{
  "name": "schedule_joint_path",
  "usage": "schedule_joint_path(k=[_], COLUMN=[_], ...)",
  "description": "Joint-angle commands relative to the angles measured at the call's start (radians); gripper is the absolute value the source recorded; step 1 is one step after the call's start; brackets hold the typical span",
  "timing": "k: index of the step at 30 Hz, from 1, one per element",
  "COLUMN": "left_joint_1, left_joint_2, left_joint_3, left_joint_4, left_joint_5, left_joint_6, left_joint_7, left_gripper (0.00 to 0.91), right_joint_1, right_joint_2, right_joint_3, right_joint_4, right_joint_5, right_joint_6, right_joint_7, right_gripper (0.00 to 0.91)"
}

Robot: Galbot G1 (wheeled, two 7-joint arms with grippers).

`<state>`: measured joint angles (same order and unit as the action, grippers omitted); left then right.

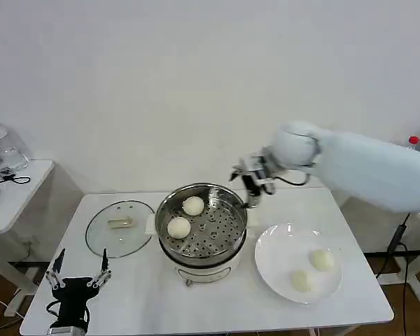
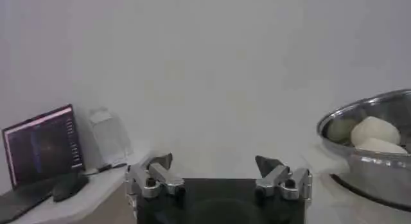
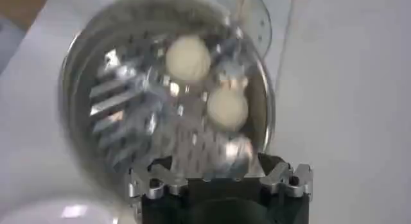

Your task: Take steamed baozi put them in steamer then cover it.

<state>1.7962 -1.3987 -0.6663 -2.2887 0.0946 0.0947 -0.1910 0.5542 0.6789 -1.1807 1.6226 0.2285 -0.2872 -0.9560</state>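
The steamer point(image 1: 203, 256) stands mid-table with two steamed baozi point(image 1: 193, 206) point(image 1: 178, 227) on its perforated tray. Two more baozi point(image 1: 323, 260) point(image 1: 301, 281) lie on a white plate point(image 1: 267, 245) to its right. The cover point(image 1: 101, 236), a glass lid, lies flat on the table left of the steamer. My right gripper point(image 1: 253, 197) hovers at the steamer's back right rim, open and empty; in the right wrist view the gripper point(image 3: 218, 175) looks down on the tray and both baozi point(image 3: 188, 58) point(image 3: 227, 108). My left gripper point(image 1: 78, 271) waits open at the table's front left corner.
A small side table point(image 1: 17, 192) with a glass jar point(image 1: 0, 150) stands to the left, and a laptop point(image 2: 42, 145) shows there in the left wrist view. The steamer's rim point(image 2: 369, 110) is at that view's right. Bare tabletop point(image 1: 140, 297) lies in front of the steamer.
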Motion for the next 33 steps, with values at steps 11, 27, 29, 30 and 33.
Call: schedule_joint_path(k=[11, 27, 29, 30, 33], left_joint_1=[-0.003, 0.001, 0.003, 0.005, 0.009], left_joint_2=[0.005, -0.002, -0.004, -0.007, -0.009], left_joint_3=[0.017, 0.011, 0.009, 0.009, 0.009], left_joint_4=[0.033, 0.04, 0.039, 0.038, 0.039], left_joint_5=[0.004, 0.014, 0.015, 0.017, 0.019], left_joint_6=[-0.002, 0.0, 0.0, 0.0, 0.0], left_joint_7=[0.004, 0.004, 0.004, 0.004, 0.004], left_gripper=[0.907, 0.907, 0.907, 0.907, 0.907], right_joint_1=[-0.497, -0.775, -0.783, -0.788, -0.794], right_joint_2=[-0.479, -0.347, -0.326, -0.311, -0.291], right_joint_3=[0.253, 0.384, 0.386, 0.389, 0.391], right_joint_4=[0.176, 0.118, 0.106, 0.098, 0.089], right_joint_5=[-0.304, -0.328, -0.33, -0.33, -0.33], right_joint_6=[0.163, 0.106, 0.097, 0.093, 0.085], right_joint_7=[-0.063, -0.019, -0.014, -0.013, -0.011], right_gripper=[0.907, 0.907, 0.907, 0.907, 0.907])
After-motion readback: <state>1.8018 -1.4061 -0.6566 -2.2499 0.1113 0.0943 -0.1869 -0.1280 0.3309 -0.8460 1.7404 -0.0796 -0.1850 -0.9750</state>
